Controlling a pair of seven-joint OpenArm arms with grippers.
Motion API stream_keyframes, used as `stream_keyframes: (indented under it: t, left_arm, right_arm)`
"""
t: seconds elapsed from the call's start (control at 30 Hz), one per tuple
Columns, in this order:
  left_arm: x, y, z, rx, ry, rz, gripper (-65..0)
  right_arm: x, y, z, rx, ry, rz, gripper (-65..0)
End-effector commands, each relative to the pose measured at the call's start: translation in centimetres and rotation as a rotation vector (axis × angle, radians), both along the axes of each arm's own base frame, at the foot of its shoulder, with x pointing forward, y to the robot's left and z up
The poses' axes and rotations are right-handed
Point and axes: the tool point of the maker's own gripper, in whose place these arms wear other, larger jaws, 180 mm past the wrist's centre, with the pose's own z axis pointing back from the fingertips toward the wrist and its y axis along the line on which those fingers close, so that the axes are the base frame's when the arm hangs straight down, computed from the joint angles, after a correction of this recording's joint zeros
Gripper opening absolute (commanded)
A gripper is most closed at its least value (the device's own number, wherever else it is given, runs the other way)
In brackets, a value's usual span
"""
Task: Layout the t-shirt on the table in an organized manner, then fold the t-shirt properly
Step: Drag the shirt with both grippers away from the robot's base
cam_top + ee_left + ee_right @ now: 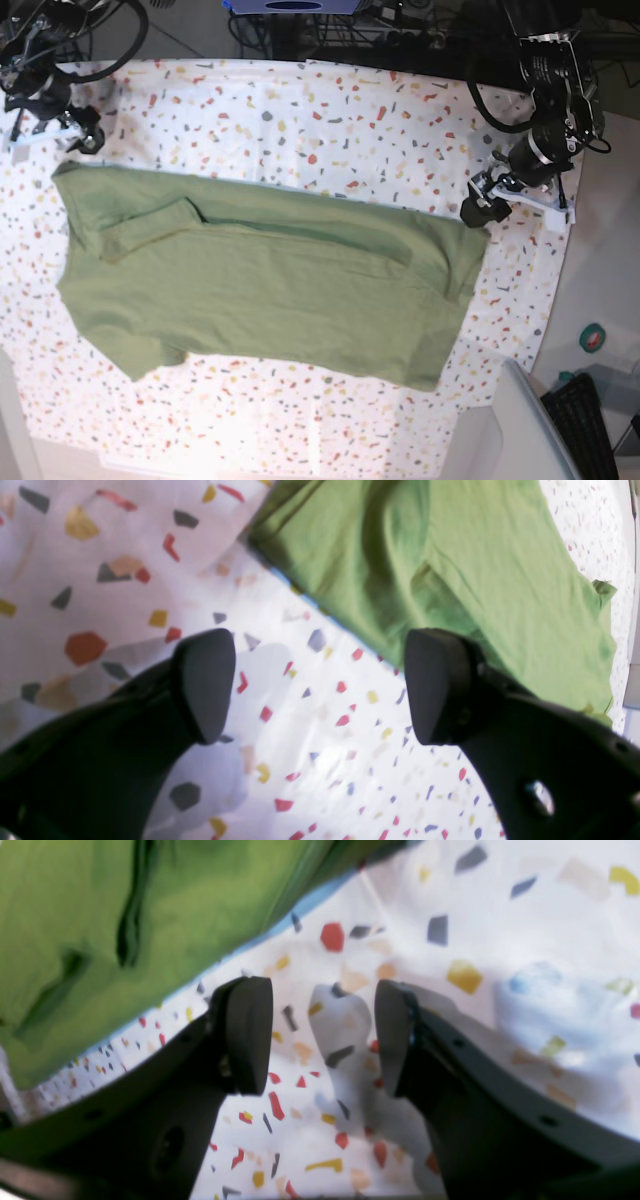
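The t-shirt lies flat between both released pincers: left pincer, right pincer.

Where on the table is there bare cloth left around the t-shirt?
The t-shirt covers the middle of the table. Bare patches: the broad far strip between both grippers, and the near strip below the shirt's lower edge. Crowded: both far shirt corners, by the left gripper and right gripper.
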Motion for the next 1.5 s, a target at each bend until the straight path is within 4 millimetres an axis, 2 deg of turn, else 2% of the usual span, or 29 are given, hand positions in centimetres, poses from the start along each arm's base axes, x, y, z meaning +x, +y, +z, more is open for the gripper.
stream_keyframes:
  t: [0.0,0.17,0.3,0.4,0.63,0.8,0.87,0.97,1.03,1.17,1.23,1.3,1.33,1.43,1.47]
  left_arm:
    - [0.8,0.6,0.9,0.011,-0.037,0.005,-14.8]
    - [0.4,0.5,0.0,-0.005,-0.014,0.016,-14.8]
    - [0.9,0.5,-0.8,-0.028,0.001,0.031,-14.8]
    - [2.3,0.5,-0.9,-0.051,-0.003,0.042,-14.8]
    - [4.4,0.2,-1.3,-0.094,-0.001,0.061,-14.8]
    - [5.1,0.1,-2.5,-0.119,0.036,0.074,-15.0]
    - [5.1,0.2,-3.1,-0.081,0.067,0.056,-19.1]
    - [4.9,0.3,-3.7,-0.032,0.095,0.033,-31.6]
    - [4.9,0.5,-3.9,-0.038,0.088,0.051,-37.7]
    - [4.5,0.9,-4.9,-0.056,0.089,0.095,-42.6]
    - [4.9,0.6,-4.9,-0.061,0.09,0.09,-48.2]
    - [4.9,0.7,-5.0,-0.062,0.095,0.091,-59.4]
    - [5.0,0.6,-5.1,-0.065,0.095,0.092,-65.0]
    - [5.2,0.7,-4.9,-0.062,0.088,0.091,-65.0]
    - [5.2,0.6,-4.8,-0.064,0.09,0.087,-65.0]
  right_arm:
    - [1.4,-1.2,0.7,-0.014,-0.042,-0.012,-33.2]
    - [2.3,-1.4,-0.7,0.022,-0.046,-0.033,-33.0]
    - [3.2,-1.2,-1.3,0.04,-0.059,-0.049,-33.0]
    - [3.7,-0.6,-1.7,0.066,-0.059,-0.048,-33.0]
    - [4.9,-0.5,-1.3,0.071,-0.08,-0.046,-33.3]
    - [5.2,-0.9,-1.1,0.063,-0.085,-0.045,-33.5]
    - [5.2,-0.9,-1.1,0.063,-0.085,-0.045,-33.6]
    - [5.0,-0.7,-1.3,0.07,-0.078,-0.045,-33.6]
    - [4.6,-0.3,-2.1,0.093,-0.059,-0.048,-33.6]
    - [4.7,0.2,-3.0,0.116,-0.06,-0.071,-33.8]
    - [4.8,0.1,-3.0,0.11,-0.068,-0.08,-33.9]
    - [4.8,0.0,-3.0,0.108,-0.071,-0.082,-38.6]
    - [4.8,0.0,-2.9,0.107,-0.072,-0.083,-44.0]
    - [4.9,0.0,-2.9,0.109,-0.077,-0.085,-64.5]
    - [5.0,-0.1,-2.8,0.105,-0.08,-0.084,-65.0]
